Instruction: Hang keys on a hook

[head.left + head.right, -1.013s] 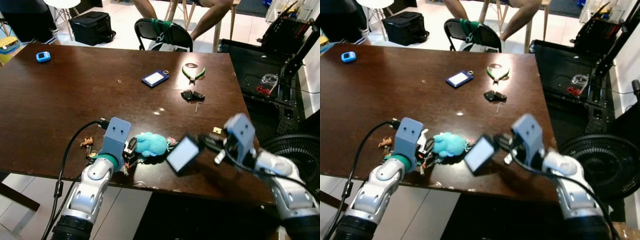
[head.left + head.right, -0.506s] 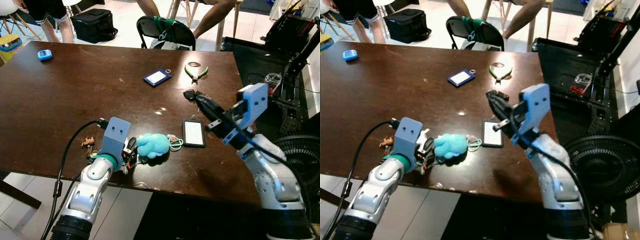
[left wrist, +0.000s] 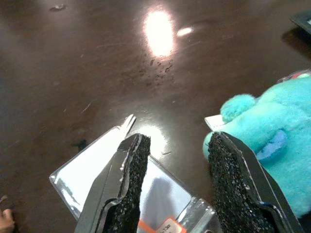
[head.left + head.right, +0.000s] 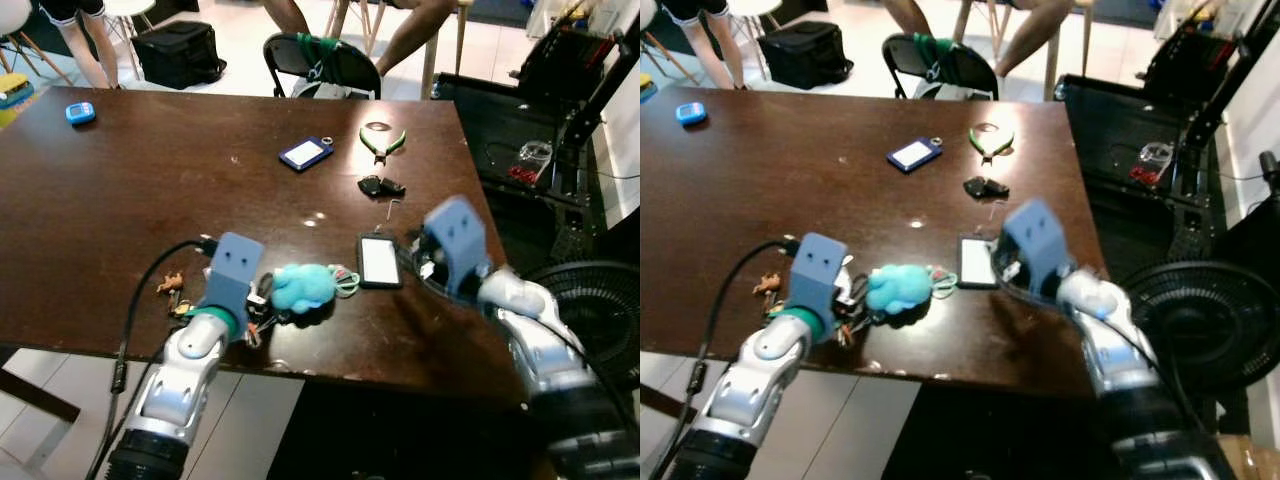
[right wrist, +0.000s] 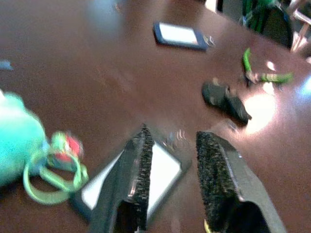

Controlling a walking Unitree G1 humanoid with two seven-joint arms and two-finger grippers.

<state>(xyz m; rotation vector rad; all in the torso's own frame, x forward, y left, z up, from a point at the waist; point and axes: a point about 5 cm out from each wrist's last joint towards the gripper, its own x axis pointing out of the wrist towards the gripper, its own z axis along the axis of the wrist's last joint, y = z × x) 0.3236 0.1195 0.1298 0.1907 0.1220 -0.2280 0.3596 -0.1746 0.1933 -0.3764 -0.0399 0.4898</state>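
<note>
The keys [image 4: 258, 308], clipped to a teal plush toy [image 4: 303, 286], lie close to the near edge of the brown table [image 4: 150, 190], with wide bare wood beyond them. The left gripper [image 3: 177, 187] hangs low over a clear plastic tag [image 3: 104, 167], fingers parted, holding nothing. The right gripper [image 5: 170, 179], forearm stretched low over the table, has its fingers apart above a flat card [image 4: 380, 261], empty.
</note>
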